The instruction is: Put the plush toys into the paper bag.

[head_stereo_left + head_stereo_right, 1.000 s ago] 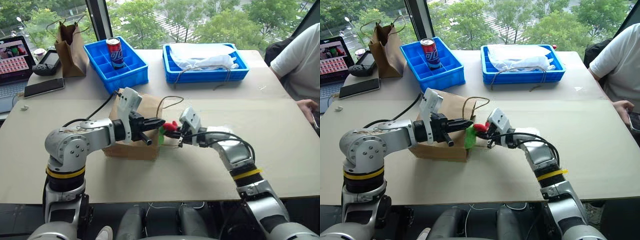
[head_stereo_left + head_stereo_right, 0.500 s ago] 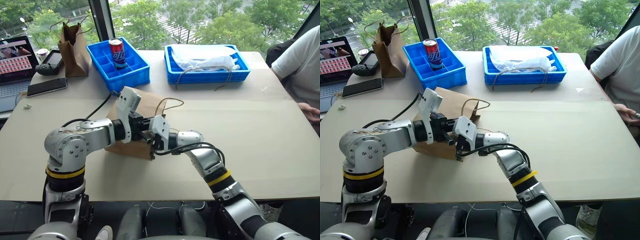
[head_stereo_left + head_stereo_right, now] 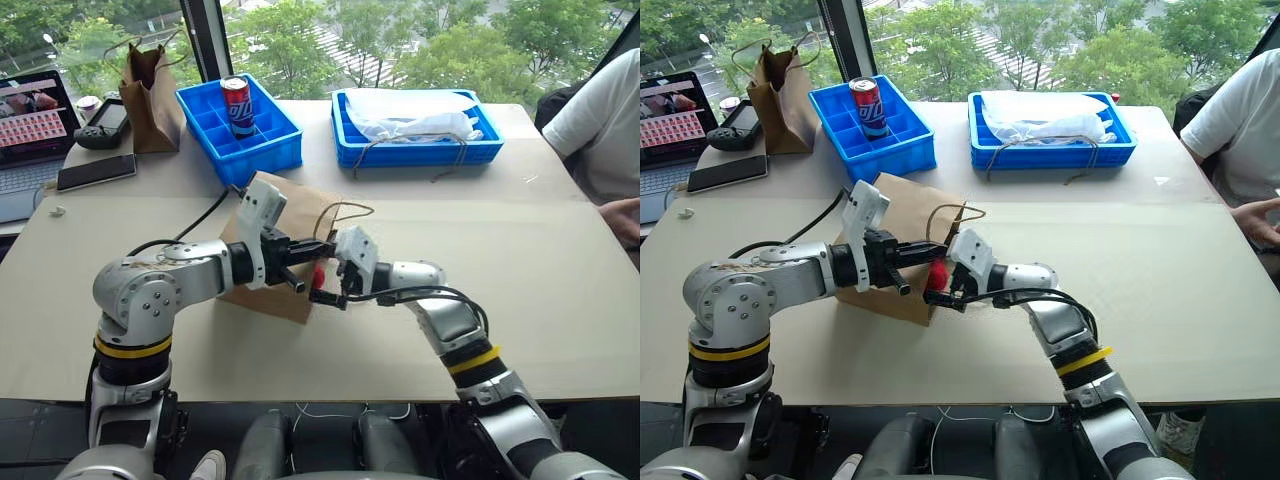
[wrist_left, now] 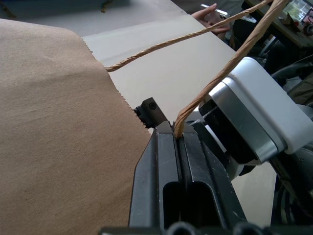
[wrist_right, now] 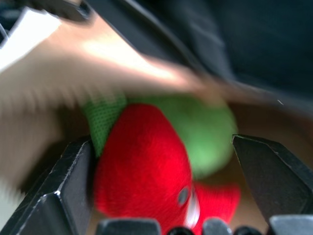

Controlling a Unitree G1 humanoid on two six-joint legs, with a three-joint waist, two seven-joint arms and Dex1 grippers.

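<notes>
Your left hand [image 3: 305, 252] is clamped on a twine handle [image 4: 215, 83] of the paper bag [image 3: 290, 215], holding its mouth open just above the worktop [image 3: 420, 240]. Your right hand [image 3: 940, 290] sits at that mouth with its fingers spread apart, the red chili toy [image 5: 142, 161] and the green toy [image 5: 205, 132] loose between them. If they are not fully past the rim, withdrawing may drag them out; a slipped handle would let the mouth collapse.

Bag [image 3: 285, 250] mid-table [image 3: 560, 290], toys [image 5: 146, 161] at its right mouth, two trays [image 3: 240, 125] far behind, can [image 3: 237, 105] in left tray, laptop [image 3: 30, 130] far left
</notes>
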